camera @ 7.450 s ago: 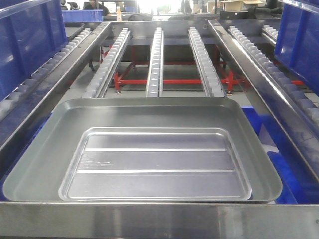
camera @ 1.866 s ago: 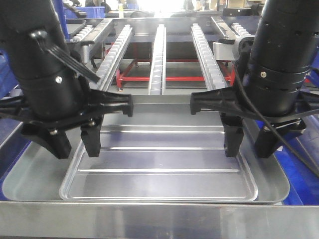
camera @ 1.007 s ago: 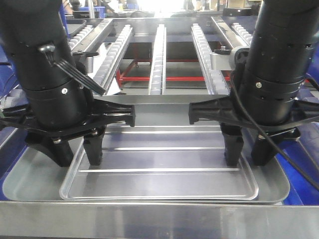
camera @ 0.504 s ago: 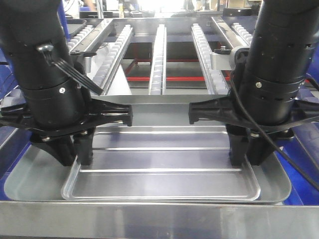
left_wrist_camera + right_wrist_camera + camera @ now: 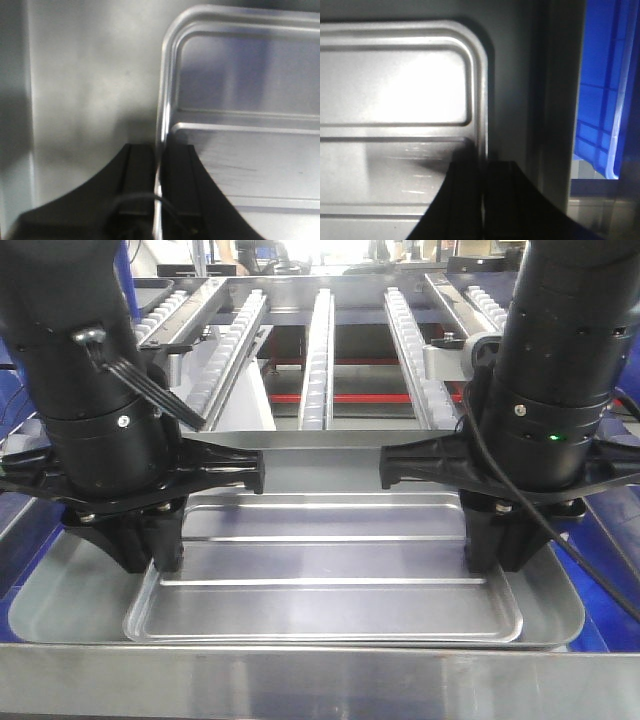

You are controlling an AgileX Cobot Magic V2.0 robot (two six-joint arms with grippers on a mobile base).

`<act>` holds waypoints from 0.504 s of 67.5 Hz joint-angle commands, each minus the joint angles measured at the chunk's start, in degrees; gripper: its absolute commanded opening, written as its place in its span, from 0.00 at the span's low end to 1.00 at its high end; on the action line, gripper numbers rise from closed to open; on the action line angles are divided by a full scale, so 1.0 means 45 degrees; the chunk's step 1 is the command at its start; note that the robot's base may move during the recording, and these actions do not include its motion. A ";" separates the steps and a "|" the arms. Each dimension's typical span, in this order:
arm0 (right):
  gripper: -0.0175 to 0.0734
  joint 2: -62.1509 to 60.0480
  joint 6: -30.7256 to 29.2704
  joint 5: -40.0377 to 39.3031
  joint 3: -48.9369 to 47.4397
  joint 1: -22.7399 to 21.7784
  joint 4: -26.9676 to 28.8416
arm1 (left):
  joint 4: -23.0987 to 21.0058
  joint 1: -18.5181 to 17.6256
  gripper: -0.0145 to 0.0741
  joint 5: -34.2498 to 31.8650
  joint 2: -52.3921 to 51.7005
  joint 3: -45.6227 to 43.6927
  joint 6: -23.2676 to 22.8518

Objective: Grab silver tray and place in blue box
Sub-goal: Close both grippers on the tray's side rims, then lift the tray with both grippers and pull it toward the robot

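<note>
The silver tray [image 5: 320, 590] is shiny, with two lengthwise ridges, and lies inside a larger dull grey tray [image 5: 60, 590]. My left gripper [image 5: 150, 555] is shut on the tray's left rim; the left wrist view shows the rim [image 5: 167, 75] pinched between the black fingers [image 5: 137, 170]. My right gripper [image 5: 497, 555] is shut on the right rim, seen in the right wrist view [image 5: 484, 170] with the tray [image 5: 395, 95] to its left. The blue box [image 5: 602, 100] shows as a ribbed blue wall at the right, and low at the right in the front view [image 5: 603, 575].
A flat steel rail [image 5: 320, 680] runs across the front edge. Roller conveyor lanes [image 5: 318, 350] over a red frame [image 5: 350, 398] stretch away behind the trays. More blue crate walls stand at the far left [image 5: 10, 380].
Both arms came down over the tray, one at each side. Their jaws straddled the side rims, then closed on them. In the last half second almost nothing moved.
</note>
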 commanded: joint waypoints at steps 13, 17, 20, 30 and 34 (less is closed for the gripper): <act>0.27 -0.1253 0.0023 0.0134 -0.0416 -0.0062 -0.0187 | 0.0032 0.0020 0.16 0.0808 -0.0836 -0.0803 -0.0062; 0.27 -0.1574 0.0054 0.0133 -0.0416 -0.0062 -0.0187 | -0.0001 0.0020 0.16 0.0837 -0.1189 -0.0888 -0.0062; 0.27 -0.1810 0.0158 0.0135 -0.0416 -0.0062 -0.0187 | -0.0001 0.0020 0.16 0.0935 -0.1507 -0.0922 -0.0062; 0.27 -0.2590 0.0726 0.0959 -0.0416 0.0165 -0.0202 | -0.0001 -0.0005 0.16 0.1932 -0.2352 -0.0928 -0.0062; 0.27 -0.2802 0.1035 0.1262 -0.0402 0.0438 -0.0334 | -0.0026 -0.0089 0.16 0.2225 -0.2576 -0.0928 -0.0082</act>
